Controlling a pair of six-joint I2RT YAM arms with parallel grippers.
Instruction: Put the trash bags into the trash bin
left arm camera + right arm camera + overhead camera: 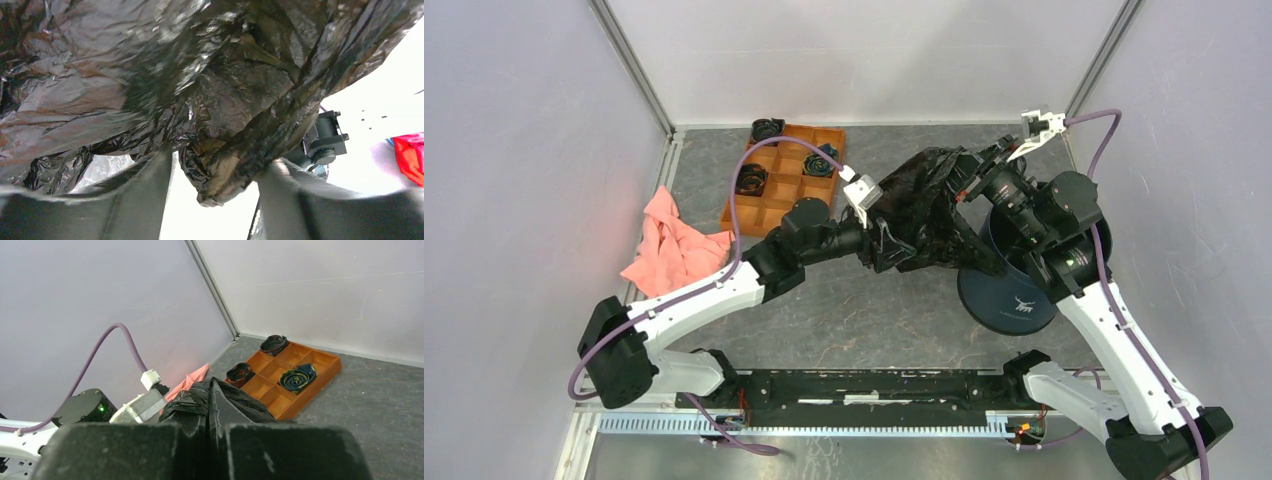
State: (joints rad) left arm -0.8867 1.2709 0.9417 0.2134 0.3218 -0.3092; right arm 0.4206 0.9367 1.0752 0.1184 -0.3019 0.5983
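Observation:
The trash bag (929,205), thin crinkled black film, hangs bunched between my two grippers just left of the trash bin (1014,290), a navy bucket with a white logo. My right gripper (964,190) holds the bag's upper right edge above the bin's far rim. In the right wrist view its fingers (210,405) are shut with black film (235,410) pinched between them. My left gripper (892,240) is pushed into the bag's lower left side. In the left wrist view it (220,162) stands open, with a fold of the bag (225,175) hanging loose between the two fingers.
An orange compartment tray (774,195) with black spiral rolls (751,179) sits at the back left. A pink cloth (674,245) lies by the left wall. The right arm's elbow is over part of the bin's mouth. Walls enclose the table on three sides.

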